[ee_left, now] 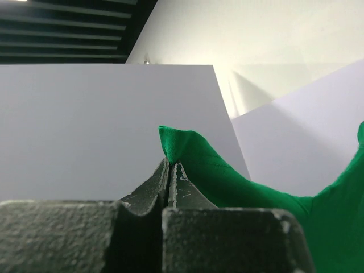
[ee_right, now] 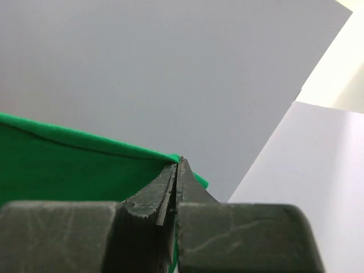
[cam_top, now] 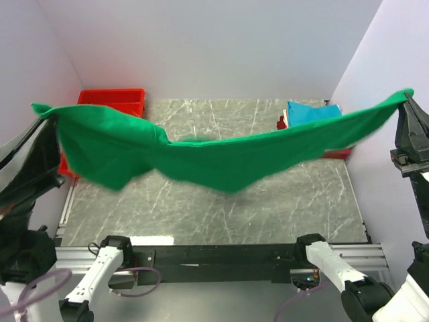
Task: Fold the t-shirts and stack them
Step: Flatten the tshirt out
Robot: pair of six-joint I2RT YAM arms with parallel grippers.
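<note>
The bright green t-shirt (cam_top: 201, 157) hangs stretched in the air across the whole table, sagging in the middle above the marble top. My left gripper (cam_top: 45, 115) is shut on its left end, high by the left wall; the pinched green corner shows in the left wrist view (ee_left: 182, 149). My right gripper (cam_top: 406, 99) is shut on its right end, high by the right wall; the cloth shows in the right wrist view (ee_right: 68, 165). A folded teal shirt (cam_top: 310, 111) lies on a stack at the back right, partly hidden behind the green cloth.
A red plastic tray (cam_top: 115, 100) stands at the back left, mostly behind the green shirt. A red edge (cam_top: 337, 153) of the stack shows below the cloth at the right. White walls close in the left, back and right. The marble table top (cam_top: 201, 208) lies below.
</note>
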